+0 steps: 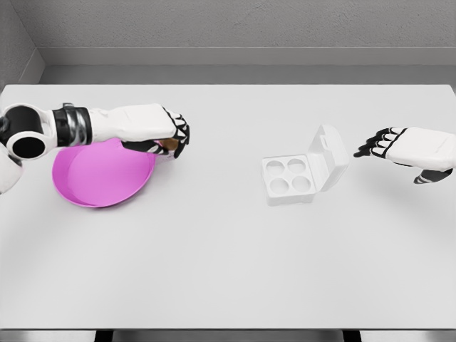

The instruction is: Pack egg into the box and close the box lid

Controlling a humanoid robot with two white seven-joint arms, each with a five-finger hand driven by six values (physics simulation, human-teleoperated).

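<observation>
Black fingers of the left robot hand (pixel 169 137) curl around a small brownish egg (pixel 169 144), only partly visible, just over the right rim of the pink plate (pixel 100 178); nothing else shows in the plate. Well to the right on the white counter (pixel 214 271) sits the white box (pixel 298 173), its lid (pixel 329 157) standing tilted open, its four round cups vacant. Just right of the lid, the right robot hand (pixel 388 146) hovers with relaxed fingers, gripping nothing.

Pink plate (pixel 100 178); white box (pixel 299 174); white table (pixel 214 263); white-black left robot hand (pixel 171 135); brown egg (pixel 171 144).
</observation>
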